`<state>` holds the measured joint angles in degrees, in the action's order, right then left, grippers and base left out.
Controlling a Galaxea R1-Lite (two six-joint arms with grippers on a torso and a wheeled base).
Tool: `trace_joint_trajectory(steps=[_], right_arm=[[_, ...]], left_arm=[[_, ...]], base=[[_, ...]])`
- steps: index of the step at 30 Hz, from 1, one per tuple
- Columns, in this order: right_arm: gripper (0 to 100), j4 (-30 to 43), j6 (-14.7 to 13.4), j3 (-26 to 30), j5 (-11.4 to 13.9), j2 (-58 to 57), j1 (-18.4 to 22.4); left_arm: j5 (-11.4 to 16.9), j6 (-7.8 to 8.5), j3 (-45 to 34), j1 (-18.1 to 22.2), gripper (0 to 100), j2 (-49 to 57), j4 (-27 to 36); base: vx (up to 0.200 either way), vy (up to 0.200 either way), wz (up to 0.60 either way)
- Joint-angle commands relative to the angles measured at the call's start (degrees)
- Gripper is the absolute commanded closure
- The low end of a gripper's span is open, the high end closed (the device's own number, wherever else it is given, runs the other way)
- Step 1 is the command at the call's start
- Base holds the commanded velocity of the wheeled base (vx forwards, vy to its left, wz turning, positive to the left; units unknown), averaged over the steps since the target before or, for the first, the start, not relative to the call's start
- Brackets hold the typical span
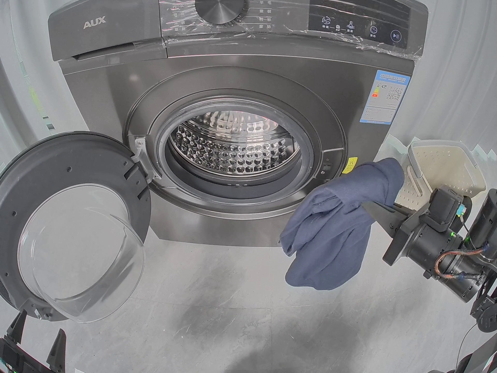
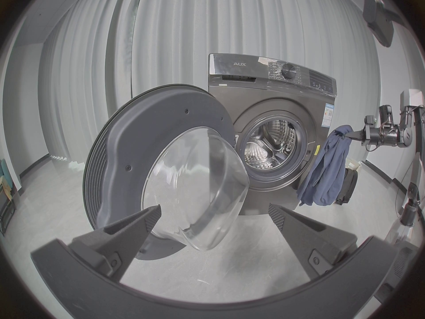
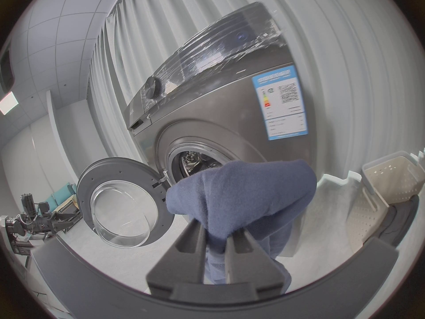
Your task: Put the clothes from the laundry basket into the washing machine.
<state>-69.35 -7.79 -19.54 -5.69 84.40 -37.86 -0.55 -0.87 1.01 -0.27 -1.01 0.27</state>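
Note:
My right gripper (image 3: 216, 241) is shut on a dark blue garment (image 1: 334, 229), which hangs in the air to the right of the washing machine's drum opening (image 1: 234, 143) and a little below it. The same blue garment (image 2: 327, 169) (image 3: 241, 196) dangles from that gripper (image 2: 349, 134) in front of the machine's right side. The machine's door (image 1: 70, 224) is swung wide open on the left. A cream laundry basket (image 1: 442, 169) stands on the floor at the right of the machine. My left gripper (image 2: 212, 227) is open low at the left, near the open door (image 2: 164, 169).
The grey washing machine (image 1: 114, 89) faces me, its steel drum showing nothing inside. A dark item (image 3: 396, 224) hangs over the basket's near side. Bare grey floor (image 1: 217, 306) stretches in front of the machine. Pale curtains hang behind.

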Motion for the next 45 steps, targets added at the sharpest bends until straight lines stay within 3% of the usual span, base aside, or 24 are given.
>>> trace_joint_trajectory(steps=[1, 3, 7, 9, 12, 14, 15, 17, 18, 20, 21, 22, 23, 24, 25, 26, 28, 30, 31, 33, 38, 41, 42, 45], right_arm=[[100, 0.0, -0.1, -3.0, -0.2, 3.1, -2.9], [100, -0.3, -0.9, -5.2, -0.8, 5.5, -5.8], [100, -0.5, -3.6, -9.1, -1.5, 9.9, -7.3], [100, -1.4, -5.0, -11.5, -3.0, 11.6, -8.2], [100, -3.4, -7.3, -14.6, -4.9, 14.5, -9.6], [100, -3.9, -7.5, -15.4, -4.9, 16.1, -10.7], [100, -4.3, -7.6, -15.7, -4.9, 16.9, -11.4], [100, -5.6, -7.6, -16.2, -4.9, 18.4, -12.0], [100, -6.3, -7.5, -16.8, -4.6, 19.2, -12.1], [100, -7.4, -7.3, -19.0, -4.7, 21.1, -12.2], [100, -7.6, -7.3, -19.4, -4.7, 21.3, -12.3], [100, -8.1, -7.2, -21.7, -4.9, 22.5, -12.6], [100, -8.3, -7.2, -22.7, -4.9, 22.9, -12.6], [100, -8.4, -7.2, -23.6, -4.9, 23.1, -12.6], [100, -8.4, -7.2, -23.7, -5.0, 23.1, -12.6], [100, -8.7, -7.2, -24.8, -5.0, 23.2, -12.6], [100, -8.7, -7.2, -25.1, -5.0, 23.2, -12.6], [100, -8.7, -7.2, -25.1, -5.0, 23.2, -12.6], [100, -8.7, -7.2, -25.0, -5.0, 23.1, -12.5], [100, -8.8, -7.2, -25.1, -4.9, 23.2, -12.2], [100, -8.9, -7.2, -25.5, -4.9, 23.3, -12.1], [100, -9.7, -7.2, -25.5, -5.0, 23.2, -12.1], [100, -9.8, -7.1, -25.4, -5.0, 23.0, -11.8], [100, -9.9, -7.1, -25.0, -5.0, 22.9, -11.6]], left_arm=[[0.2, 1.04, -1.0, 0.1, 0, 1.0, -0.1], [0.2, 1.04, -1.0, 0.0, 0, 1.0, -0.1], [0.4, 1.57, -1.0, 0.1, 0, 1.0, -0.1], [0.4, 1.83, -1.0, 0.2, 0, 1.0, -0.1], [1.3, 3.77, -1.0, 0.2, 0, 1.0, -0.4], [2.8, 3.94, -1.0, 0.2, 0, 1.0, -0.8], [3.4, 3.68, -0.4, 0.3, 0, 1.0, -1.6], [4.8, 0.78, 5.4, 0.5, 0, 0.2, -5.7], [6.5, 0.16, 8.8, 0.6, 0, -1.4, -6.9], [13.5, 1.04, 12.6, 0.6, 0, -6.5, -6.2], [14.7, 1.22, 12.8, 0.6, 0, -7.2, -6.1], [21.3, 1.92, 13.2, 0.8, 0, -11.3, -5.6], [24.4, 2.27, 13.0, 0.9, 0, -14.7, -5.3], [26.6, 3.15, 12.3, 1.0, 0, -19.2, -5.4], [26.9, 3.33, 12.2, 1.0, 0, -19.8, -5.4], [29.6, 6.14, 10.8, 0.4, 0, -28.2, -6.8], [30.4, 8.07, 9.6, -0.2, 0, -35.8, -11.2], [31.0, 8.34, 8.7, -1.8, 0, -41.8, -17.7], [31.3, 7.90, 8.4, -4.2, 0, -46.4, -23.3], [31.0, 7.46, 8.5, -8.1, 0, -52.2, -28.7], [29.0, 4.21, 10.0, -18.2, 0, -65.5, -36.7], [27.4, 3.68, 10.2, -20.5, 0, -69.7, -39.1], [26.5, 3.59, 10.5, -21.7, 0, -74.8, -42.6], [26.5, 3.50, 10.9, -22.4, 0, -80.9, -46.9]], base=[[0.000, 0.000, 0.00], [0.000, 0.000, 0.00], [0.000, 0.000, 0.00], [0.000, 0.000, 0.00], [0.000, 0.000, 0.00], [0.000, 0.000, 0.00], [0.000, 0.000, 0.00], [0.000, 0.000, 0.00], [0.000, 0.000, 0.00], [0.000, 0.000, 0.00], [0.000, 0.000, 0.00], [0.000, 0.000, 0.00], [0.000, 0.000, 0.00], [0.000, 0.000, 0.00], [0.000, 0.000, 0.00], [0.000, 0.000, 0.00], [0.000, 0.000, 0.00], [0.000, 0.000, 0.00], [0.000, 0.000, 0.00], [0.000, 0.000, 0.00], [0.000, 0.000, 0.00], [0.000, 0.000, 0.00], [0.000, 0.000, 0.00], [0.000, 0.000, 0.00]])
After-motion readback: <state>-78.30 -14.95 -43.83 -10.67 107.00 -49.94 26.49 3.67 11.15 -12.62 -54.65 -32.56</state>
